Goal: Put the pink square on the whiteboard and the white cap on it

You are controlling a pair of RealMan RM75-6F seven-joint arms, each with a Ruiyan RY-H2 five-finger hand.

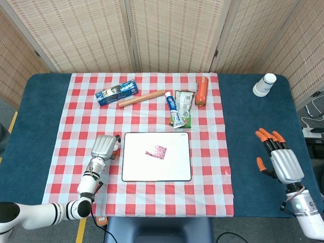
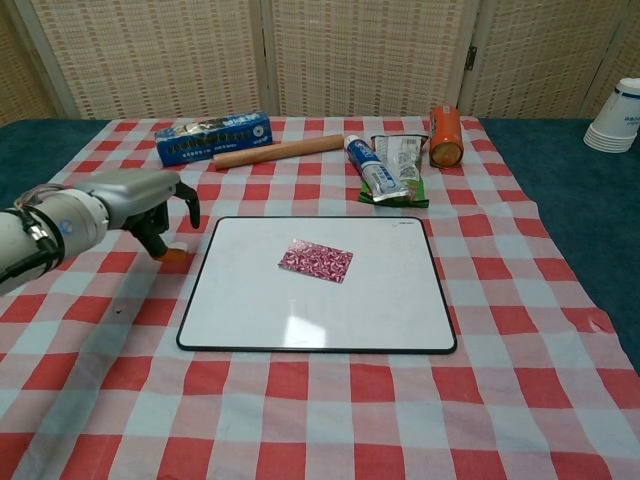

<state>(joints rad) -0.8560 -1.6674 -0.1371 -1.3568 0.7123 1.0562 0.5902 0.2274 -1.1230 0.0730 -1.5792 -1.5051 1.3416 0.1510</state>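
The whiteboard (image 1: pixel 162 169) (image 2: pixel 320 310) lies flat in the middle of the checked cloth. On its upper middle lies the pink square (image 1: pixel 156 152) (image 2: pixel 315 260). The small white cap (image 2: pixel 181 246) sits on the cloth just off the board's left edge. My left hand (image 1: pixel 105 147) (image 2: pixel 140 195) hovers right over it, palm down, fingers curved down and apart, an orange fingertip (image 2: pixel 172 258) beside the cap. In the head view the cap still shows at the hand's tip. My right hand (image 1: pixel 283 162) rests open, fingers spread, over the blue table at the far right, holding nothing.
Behind the board lie a blue toothpaste box (image 1: pixel 117 92), a wooden rod (image 1: pixel 141 98), a toothpaste tube (image 1: pixel 172 109), a green packet (image 1: pixel 185 106) and an orange can (image 1: pixel 201 90). A stack of paper cups (image 1: pixel 264 84) stands at the back right.
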